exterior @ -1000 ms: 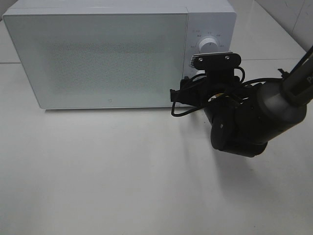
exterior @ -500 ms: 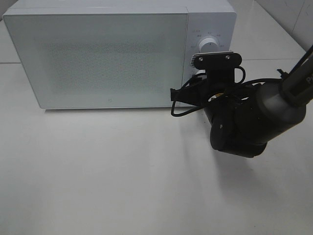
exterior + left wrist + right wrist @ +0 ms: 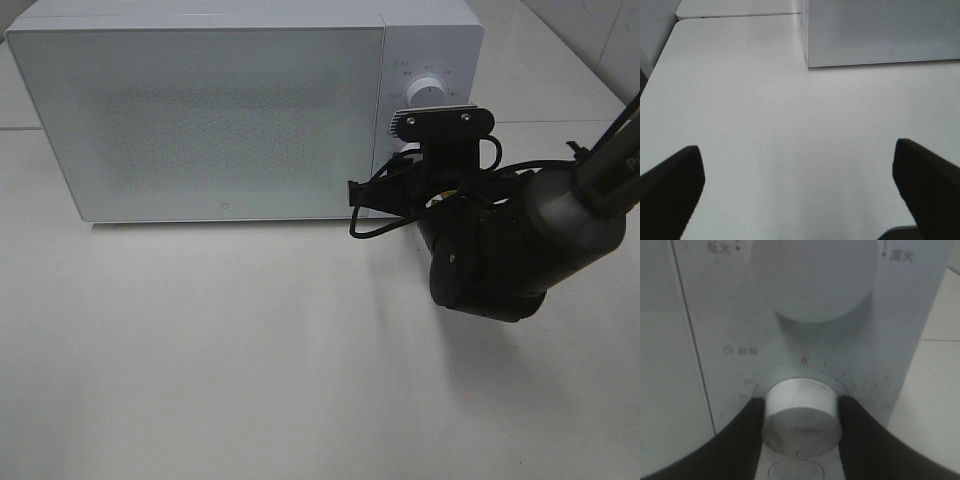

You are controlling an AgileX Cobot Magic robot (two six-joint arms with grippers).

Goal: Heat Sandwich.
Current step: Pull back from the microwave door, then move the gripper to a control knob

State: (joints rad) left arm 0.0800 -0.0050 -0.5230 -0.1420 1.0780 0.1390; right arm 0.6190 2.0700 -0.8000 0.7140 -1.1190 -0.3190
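White on white: a boxy white microwave oven (image 3: 230,120) stood at the back of a pale matte tabletop (image 3: 250,380), its wide frosted glass door (image 3: 200,125) closed flush against the control panel (image 3: 425,60). The robot's black right arm (image 3: 500,250) reached in from the right edge of the overhead view, its silver-topped wrist camera bracket (image 3: 440,122) level with the panel. Seen from that wrist, the right gripper (image 3: 801,412) was clamped on the round white lower timer knob (image 3: 800,427), one black finger (image 3: 740,440) pressed to each side of it, just below the ring of printed minute marks and a small red zero mark (image 3: 803,360). The larger round white power knob (image 3: 815,280) sat above it, untouched, with Chinese lettering to either side. A flat round white button (image 3: 796,471) lay just beneath the gripped knob. The left gripper (image 3: 800,170) hung over bare tabletop in front of the oven's lower left corner, its two black fingers (image 3: 675,180) spread wide apart with nothing between them. The sandwich showed in none of the three views, and its place could not be told through the frosted door.
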